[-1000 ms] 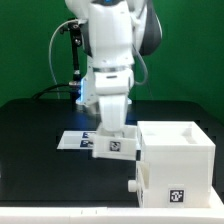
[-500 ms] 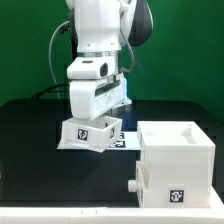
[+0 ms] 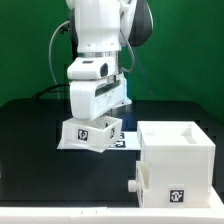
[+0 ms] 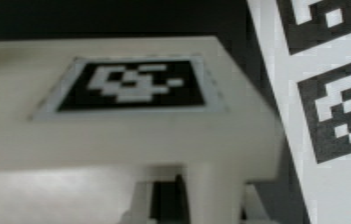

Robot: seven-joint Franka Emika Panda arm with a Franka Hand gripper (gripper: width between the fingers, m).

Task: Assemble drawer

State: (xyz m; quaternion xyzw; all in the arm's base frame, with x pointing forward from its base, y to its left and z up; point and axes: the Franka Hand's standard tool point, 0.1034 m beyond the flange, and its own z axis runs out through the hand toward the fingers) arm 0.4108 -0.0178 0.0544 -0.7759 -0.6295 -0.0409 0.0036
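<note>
The drawer (image 3: 88, 133), a small white open-topped box with a black-and-white tag on its face, hangs tilted just above the black table, left of centre in the exterior view. My gripper (image 3: 106, 122) comes down from above and is shut on one wall of the drawer; its fingertips are hidden behind the drawer. In the wrist view the drawer's tagged face (image 4: 133, 83) fills much of the picture. One white wall runs between my fingers, with the gripper (image 4: 216, 200) closed around it.
A larger white hollow casing (image 3: 178, 152) with a tag low on its front stands at the exterior view's right, its top open. The marker board (image 3: 127, 143) lies flat between it and the drawer and shows in the wrist view (image 4: 323, 90) too.
Since one second ago the arm has swung to the exterior view's left and the drawer has come up tilted in the gripper. Nothing has moved in the last half second.
</note>
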